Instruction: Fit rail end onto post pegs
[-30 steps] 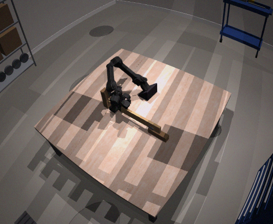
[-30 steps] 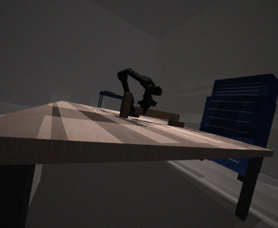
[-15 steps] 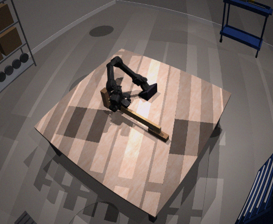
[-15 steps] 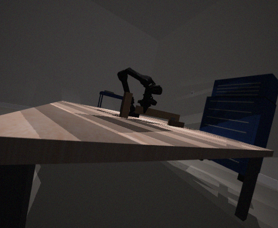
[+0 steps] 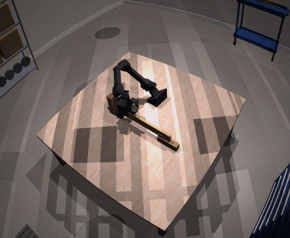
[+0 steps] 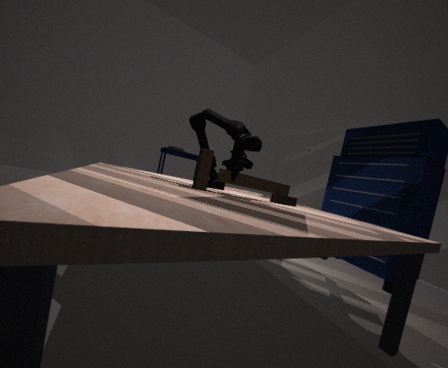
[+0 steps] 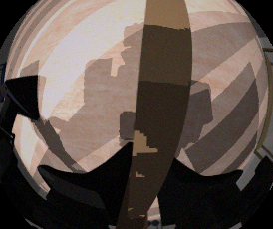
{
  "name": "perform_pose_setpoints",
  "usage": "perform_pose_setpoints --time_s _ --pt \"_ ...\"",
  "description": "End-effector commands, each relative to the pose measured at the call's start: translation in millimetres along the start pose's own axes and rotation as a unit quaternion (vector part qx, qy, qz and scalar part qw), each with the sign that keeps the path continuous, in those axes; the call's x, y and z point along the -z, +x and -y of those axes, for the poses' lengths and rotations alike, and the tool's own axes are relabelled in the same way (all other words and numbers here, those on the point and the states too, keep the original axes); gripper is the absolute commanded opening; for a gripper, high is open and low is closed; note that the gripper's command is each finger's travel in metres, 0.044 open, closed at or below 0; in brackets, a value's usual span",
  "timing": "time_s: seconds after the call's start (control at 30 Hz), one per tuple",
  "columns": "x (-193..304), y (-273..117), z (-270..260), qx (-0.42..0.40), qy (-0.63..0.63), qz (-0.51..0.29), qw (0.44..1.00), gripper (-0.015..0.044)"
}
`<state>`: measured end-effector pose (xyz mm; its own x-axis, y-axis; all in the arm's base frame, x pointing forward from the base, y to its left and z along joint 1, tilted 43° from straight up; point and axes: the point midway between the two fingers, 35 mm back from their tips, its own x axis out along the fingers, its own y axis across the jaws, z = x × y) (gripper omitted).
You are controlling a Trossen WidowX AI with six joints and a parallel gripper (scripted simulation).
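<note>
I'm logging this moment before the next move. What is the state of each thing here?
pincer: shut on the rail, near its post end.
rail: near end raised off the table, close to the post; a small gap seems to remain in the exterior view.
post: upright; pegs hidden.
footboard block: on the table, the rail's far end on it.

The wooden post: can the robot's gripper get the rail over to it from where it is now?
Probably yes. The gripper is shut on the rail near its lifted end, close beside the post, with nothing visible between them. The pegs are hidden.
</note>
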<state>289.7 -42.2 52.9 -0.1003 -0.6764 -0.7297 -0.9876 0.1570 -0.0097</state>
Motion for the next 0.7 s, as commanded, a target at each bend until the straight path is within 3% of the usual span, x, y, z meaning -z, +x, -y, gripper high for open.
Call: perform_pose_setpoints --time_s 0.0,0.67 --pt "-1.5 0.2 -0.3 -0.001 0.001 0.006 1.000 0.0000" --pt "-1.3 0.1 -0.2 -0.001 0.001 0.006 1.000 0.0000"
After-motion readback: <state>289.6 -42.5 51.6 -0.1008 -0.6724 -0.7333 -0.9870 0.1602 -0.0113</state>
